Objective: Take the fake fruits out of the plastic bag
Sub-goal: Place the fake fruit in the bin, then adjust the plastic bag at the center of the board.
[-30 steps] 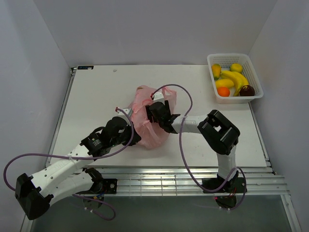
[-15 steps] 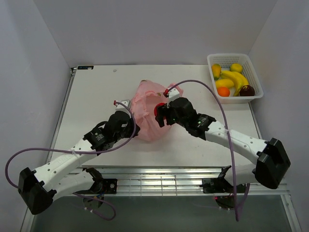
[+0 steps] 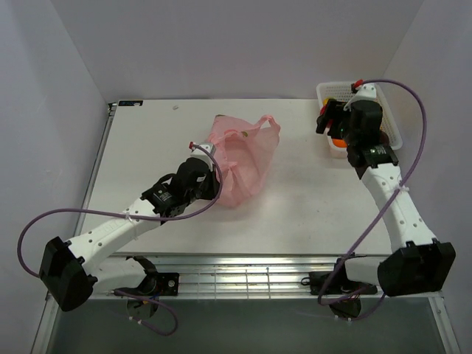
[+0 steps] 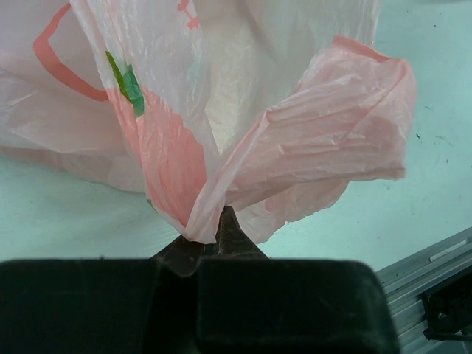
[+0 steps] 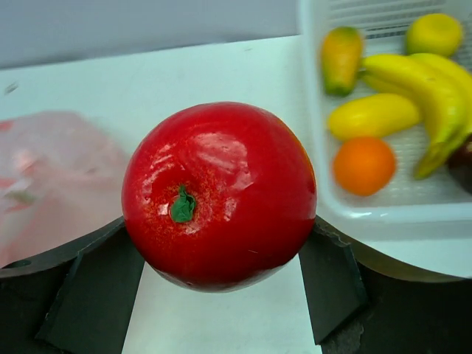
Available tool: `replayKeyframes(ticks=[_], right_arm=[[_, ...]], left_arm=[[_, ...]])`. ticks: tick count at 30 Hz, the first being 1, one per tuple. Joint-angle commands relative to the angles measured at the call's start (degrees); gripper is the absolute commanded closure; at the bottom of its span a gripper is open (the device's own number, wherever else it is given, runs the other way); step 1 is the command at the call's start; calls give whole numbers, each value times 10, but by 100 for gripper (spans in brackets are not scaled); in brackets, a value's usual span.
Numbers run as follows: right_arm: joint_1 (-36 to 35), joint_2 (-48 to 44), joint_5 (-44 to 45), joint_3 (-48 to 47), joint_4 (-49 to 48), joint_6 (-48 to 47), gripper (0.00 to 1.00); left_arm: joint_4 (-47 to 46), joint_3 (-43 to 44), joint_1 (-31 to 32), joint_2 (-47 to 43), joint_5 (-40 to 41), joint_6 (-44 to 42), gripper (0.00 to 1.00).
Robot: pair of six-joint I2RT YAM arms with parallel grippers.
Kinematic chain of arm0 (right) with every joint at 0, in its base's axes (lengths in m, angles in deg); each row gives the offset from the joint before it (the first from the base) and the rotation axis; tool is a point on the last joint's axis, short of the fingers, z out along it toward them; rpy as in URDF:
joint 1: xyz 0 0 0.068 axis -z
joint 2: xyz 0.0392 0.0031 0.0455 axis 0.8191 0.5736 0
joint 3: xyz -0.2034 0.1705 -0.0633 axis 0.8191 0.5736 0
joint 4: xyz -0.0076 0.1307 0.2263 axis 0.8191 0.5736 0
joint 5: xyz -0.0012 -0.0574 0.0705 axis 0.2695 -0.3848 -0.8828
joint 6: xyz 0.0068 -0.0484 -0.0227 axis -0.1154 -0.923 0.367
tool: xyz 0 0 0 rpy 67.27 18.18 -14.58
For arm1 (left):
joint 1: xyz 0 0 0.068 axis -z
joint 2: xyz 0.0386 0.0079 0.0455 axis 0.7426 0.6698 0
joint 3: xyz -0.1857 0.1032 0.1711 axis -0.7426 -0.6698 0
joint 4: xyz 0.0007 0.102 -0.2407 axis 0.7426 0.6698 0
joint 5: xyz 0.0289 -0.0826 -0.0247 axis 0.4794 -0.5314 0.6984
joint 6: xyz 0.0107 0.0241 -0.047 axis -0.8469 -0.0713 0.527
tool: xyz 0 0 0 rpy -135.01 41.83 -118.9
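The white table (image 3: 147,140) carries everything. The left arm reaches from the near left toward its middle, and the right arm stretches up the right side to the far right corner.

The pink plastic bag (image 3: 247,158) lies slack and crumpled at the middle of the table, with its handles toward the far side. The left gripper (image 4: 223,227) is at the bag's near left edge. Its fingers are pressed together on a bunched fold of the thin plastic, which fans out above them in the wrist view. A printed green leaf and a red handle loop show through the film. Whether any fruit is left inside cannot be told.

The white mesh basket (image 5: 391,214) stands in the far right corner, partly hidden from above by the right arm. The right gripper (image 3: 328,122) hangs at the basket's left side, well apart from the bag. Its two dark fingers (image 5: 88,287) are clamped on the sides of a glossy red apple (image 5: 219,193), whose green stem end faces the wrist camera.

In the basket lie:
- a banana (image 5: 424,81)
- an elongated yellow lemon (image 5: 374,116)
- a green and orange fruit (image 5: 341,59)
- an orange (image 5: 364,165)
- a round yellow lemon (image 5: 435,33)
- the edge of a dark fruit (image 5: 463,166)
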Motion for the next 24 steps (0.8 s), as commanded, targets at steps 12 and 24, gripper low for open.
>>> replayKeyframes(ticks=[12,24], right_arm=[[148,332,-130,-254,77,-135,10],[-50,126,-218,4,-78,-320,10]], left_arm=[[0,37,-4,-2,-34,-51,100],[11,44,-6,3,-38,-47,100]])
